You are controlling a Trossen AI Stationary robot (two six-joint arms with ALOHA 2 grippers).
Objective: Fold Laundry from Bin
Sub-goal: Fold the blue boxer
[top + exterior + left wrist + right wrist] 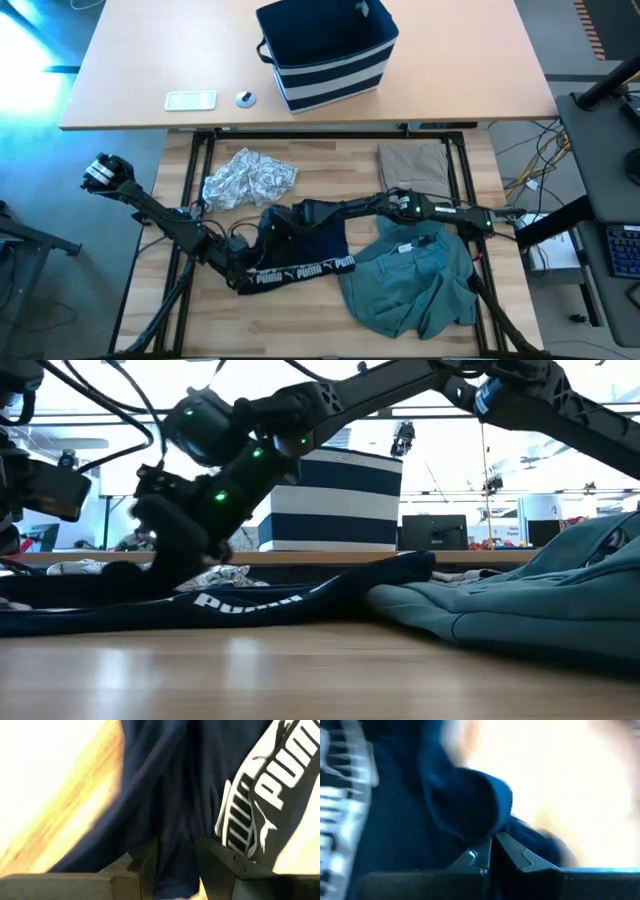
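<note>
While navy garment (300, 255) lies spread mid-worktop (300, 320), both grippers work it: left gripper (175, 865) grasping navy cloth between its fingers at white-print hem, right gripper (491, 855) clenched on fold at garment's upper edge. Teal garment (415, 285) touching navy one's right side, tan one (415, 165) beyond it, patterned one (245, 178) beyond navy's left; bin (325, 50) well beyond, on far table (130, 60)

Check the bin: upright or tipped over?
Upright. In the high view the bin stands on the far table, its open mouth and striped side wall both showing; nothing visible inside.
</note>
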